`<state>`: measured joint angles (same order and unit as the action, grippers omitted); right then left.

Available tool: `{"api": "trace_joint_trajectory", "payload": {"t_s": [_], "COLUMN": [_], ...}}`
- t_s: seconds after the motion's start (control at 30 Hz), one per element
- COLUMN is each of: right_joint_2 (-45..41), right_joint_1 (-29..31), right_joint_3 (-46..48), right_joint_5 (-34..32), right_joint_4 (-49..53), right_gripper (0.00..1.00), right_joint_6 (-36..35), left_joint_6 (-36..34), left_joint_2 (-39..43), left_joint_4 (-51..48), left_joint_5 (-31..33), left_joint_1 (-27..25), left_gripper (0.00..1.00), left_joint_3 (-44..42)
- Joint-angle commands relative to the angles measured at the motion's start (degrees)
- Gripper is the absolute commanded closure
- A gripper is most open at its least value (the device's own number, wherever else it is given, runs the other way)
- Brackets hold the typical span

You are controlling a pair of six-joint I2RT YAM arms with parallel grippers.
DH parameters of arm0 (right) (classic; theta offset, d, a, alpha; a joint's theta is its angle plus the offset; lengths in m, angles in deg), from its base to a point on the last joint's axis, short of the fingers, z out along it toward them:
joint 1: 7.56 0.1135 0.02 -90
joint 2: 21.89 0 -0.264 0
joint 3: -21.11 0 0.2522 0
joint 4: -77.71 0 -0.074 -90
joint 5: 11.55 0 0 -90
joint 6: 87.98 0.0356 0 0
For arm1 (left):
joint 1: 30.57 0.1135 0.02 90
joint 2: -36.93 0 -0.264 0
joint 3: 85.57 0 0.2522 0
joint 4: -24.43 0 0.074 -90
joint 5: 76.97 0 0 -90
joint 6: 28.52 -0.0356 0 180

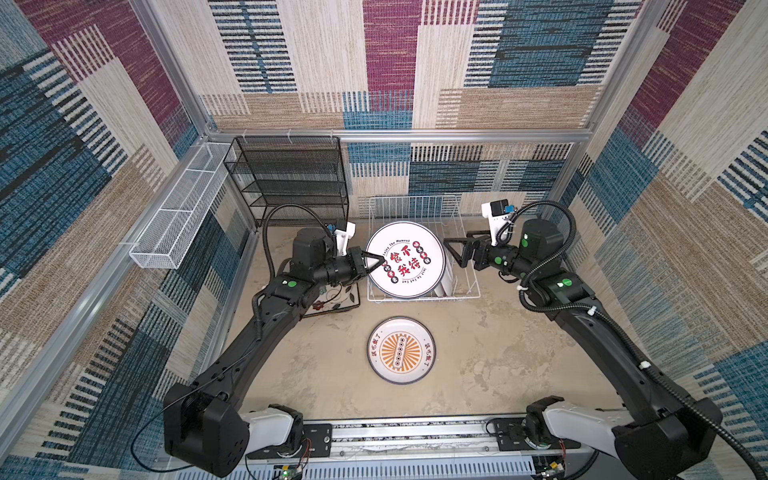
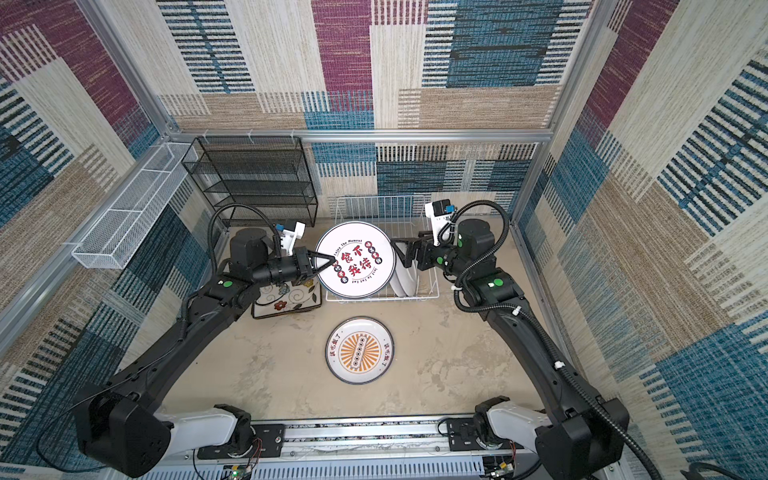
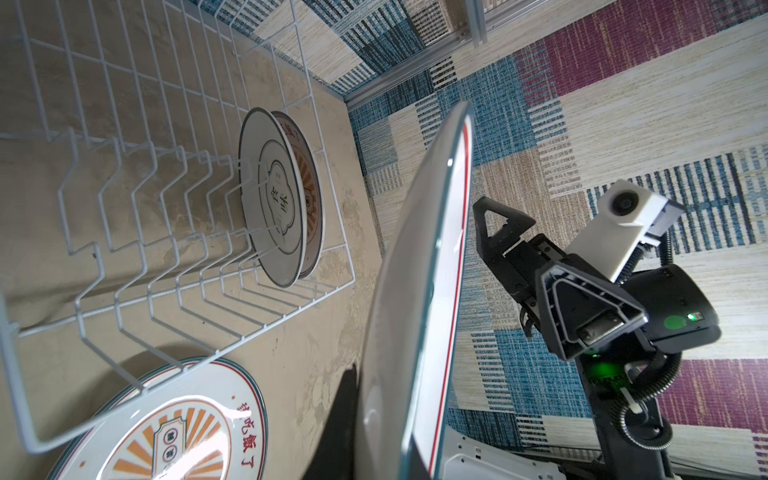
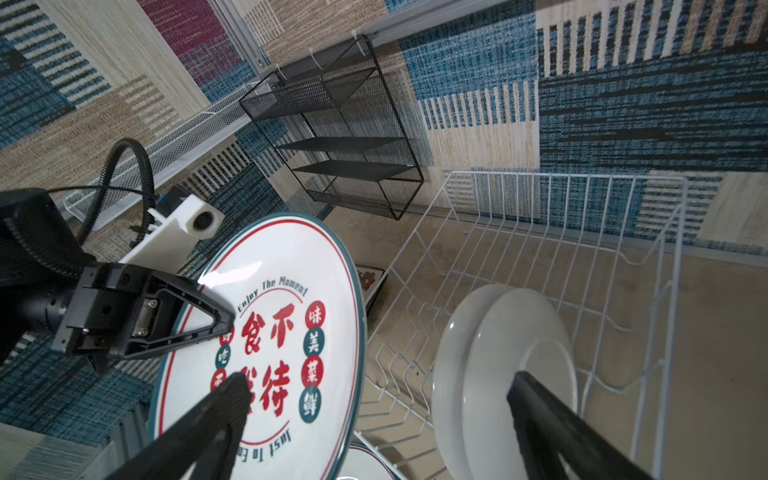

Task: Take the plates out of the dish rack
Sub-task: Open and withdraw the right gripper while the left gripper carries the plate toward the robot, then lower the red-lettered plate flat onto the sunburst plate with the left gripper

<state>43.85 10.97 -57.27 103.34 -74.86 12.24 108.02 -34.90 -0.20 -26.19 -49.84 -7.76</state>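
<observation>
The left gripper (image 1: 380, 261) is clenched on the 9 o'clock rim of the red-lettered round plate (image 1: 415, 249), holding it tilted above the dish rack (image 1: 415, 210). The right gripper (image 1: 454, 249) is released, its jaws spread wide and empty, just beside the plate's 3 o'clock edge. Two round plates (image 4: 498, 332) stand on edge in the rack. At 6 o'clock from the rack an orange-printed plate (image 1: 400, 350) lies flat on the table (image 1: 478, 353). At 9 o'clock lies a square floral plate (image 2: 291, 305).

plate (image 1: 405, 260) overhangs dish rack (image 1: 415, 208), rear half open
</observation>
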Motion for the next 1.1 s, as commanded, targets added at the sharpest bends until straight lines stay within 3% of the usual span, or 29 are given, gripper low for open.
{"api": "trace_joint_trajectory", "payload": {"t_s": [0.0, 0.37, 0.47, 0.7, 1.07], "right_joint_2": [-3.0, -11.7, -12.9, -16.3, -16.6], "right_joint_1": [0.1, 1.7, 2.9, 5.3, 5.7], "right_joint_3": [2.4, 10.3, 11.8, 16.6, 18.0], "right_joint_5": [1.8, 4.0, 1.6, 4.4, 6.0], "right_joint_4": [-0.2, 8.5, 8.8, 10.1, 9.5], "right_gripper": [0.01, 0.01, 0.01, 0.01, 0.01], "right_joint_6": [-10.7, -30.1, -30.7, -35.1, -35.2], "left_joint_6": [-4.4, 0.4, 1.8, 3.4, 6.1], "left_joint_2": [3.0, 19.9, 24.2, 28.3, 25.7], "left_joint_4": [-6.8, -13.7, -14.0, -13.0, -5.5], "left_joint_5": [1.8, 8.2, 9.6, 7.8, 7.1], "left_joint_1": [0.2, 0.2, 0.2, 0.1, -1.2], "left_gripper": [1.0, 1.0, 1.0, 1.0, 1.0], "left_joint_3": [-0.6, -13.6, -18.8, -28.3, -37.6]}}
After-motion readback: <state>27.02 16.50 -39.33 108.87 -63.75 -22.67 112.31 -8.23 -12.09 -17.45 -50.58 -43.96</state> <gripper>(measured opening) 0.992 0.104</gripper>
